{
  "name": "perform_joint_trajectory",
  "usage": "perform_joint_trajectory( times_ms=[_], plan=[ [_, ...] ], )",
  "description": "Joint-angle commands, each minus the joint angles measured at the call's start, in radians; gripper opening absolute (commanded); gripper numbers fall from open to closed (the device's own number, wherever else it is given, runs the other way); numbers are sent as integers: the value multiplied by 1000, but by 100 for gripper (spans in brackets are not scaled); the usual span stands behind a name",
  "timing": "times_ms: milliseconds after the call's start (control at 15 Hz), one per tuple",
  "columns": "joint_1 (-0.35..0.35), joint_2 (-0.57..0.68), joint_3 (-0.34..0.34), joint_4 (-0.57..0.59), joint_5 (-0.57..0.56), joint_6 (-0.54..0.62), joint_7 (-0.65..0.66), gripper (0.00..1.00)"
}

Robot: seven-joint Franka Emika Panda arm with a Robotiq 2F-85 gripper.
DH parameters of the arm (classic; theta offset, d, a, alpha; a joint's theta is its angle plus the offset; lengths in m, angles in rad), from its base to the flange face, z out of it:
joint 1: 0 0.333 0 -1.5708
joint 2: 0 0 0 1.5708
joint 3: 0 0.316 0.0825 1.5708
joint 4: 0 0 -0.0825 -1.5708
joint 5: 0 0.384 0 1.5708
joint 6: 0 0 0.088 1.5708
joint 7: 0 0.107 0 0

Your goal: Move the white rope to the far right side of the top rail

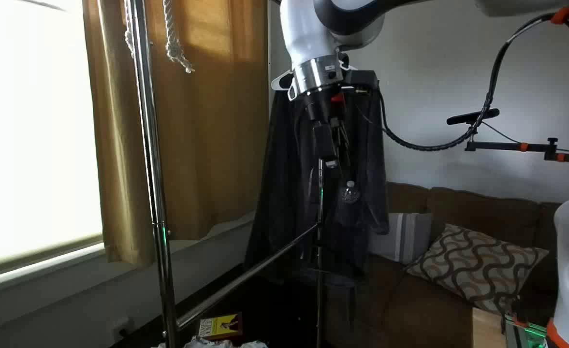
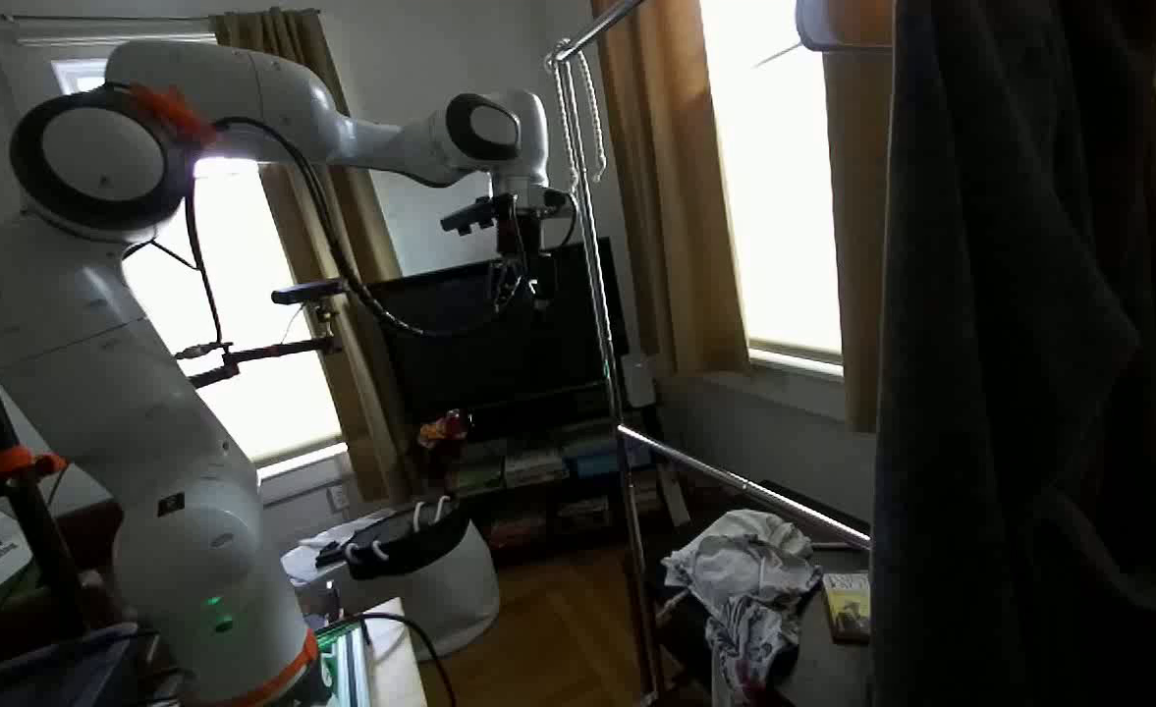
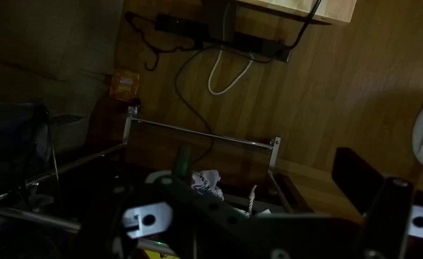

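Note:
The white rope hangs over the end of the top rail, close to the upright pole, with its strands dangling down. Its lower strands show in an exterior view, where the top rail is out of view. A pale rope end shows in the wrist view beyond the gripper's linkage. My gripper is open, with its two fingers wide apart and nothing held between them. It points downward in both exterior views, below the rail's height and apart from the rope.
The rack's upright pole stands near the gripper. A lower bar runs across the rack. A dark garment hangs at the rack's other end. The black cable loops from the wrist. Clothes lie below the rack.

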Motion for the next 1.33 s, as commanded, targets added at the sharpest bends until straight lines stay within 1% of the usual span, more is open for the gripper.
perform_joint_trajectory(
  times_ms=[0, 800, 933, 1133, 1267],
  plan=[
    [5, 2, -4, 4, -1, -3, 2, 100],
    [5, 2, -4, 4, -1, -3, 2, 100],
    [1, 6, -3, 54, -4, 16, 26, 100],
    [-10, -13, -21, 151, 20, 49, 52, 100],
    [-18, -20, -29, 240, 19, 56, 80, 100]
  ],
)
